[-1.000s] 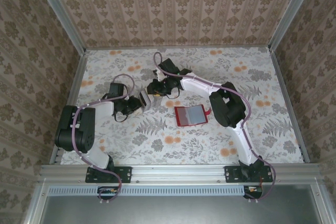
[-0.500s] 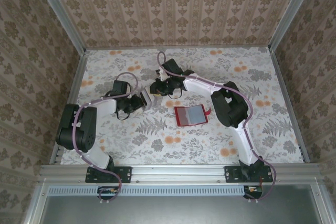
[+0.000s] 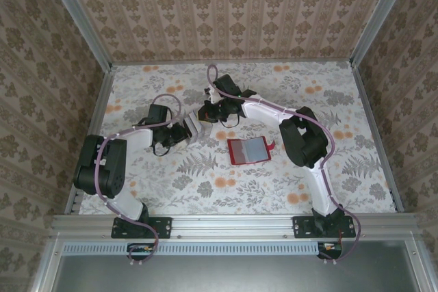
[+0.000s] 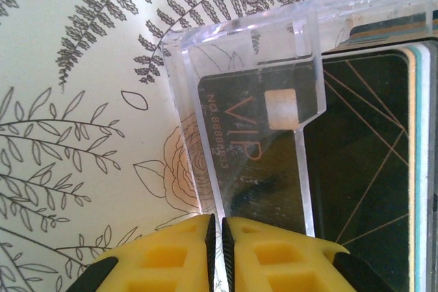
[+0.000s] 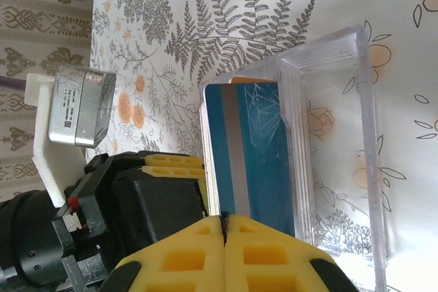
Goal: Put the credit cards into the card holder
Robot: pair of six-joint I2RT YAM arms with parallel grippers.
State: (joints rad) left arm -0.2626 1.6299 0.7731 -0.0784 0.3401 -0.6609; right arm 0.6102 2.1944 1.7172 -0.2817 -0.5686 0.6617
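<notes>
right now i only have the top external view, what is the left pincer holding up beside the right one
observer: The left pincer is shut on the wall of a clear card box.
operator: anything inside it
observer: A stack of cards; facing the left wrist camera is a black card reading VIP, with a chip.
operator: and the right pincer
observer: The right pincer is shut on the near edge of a blue card with a silver stripe, the outermost card on its side.
</notes>
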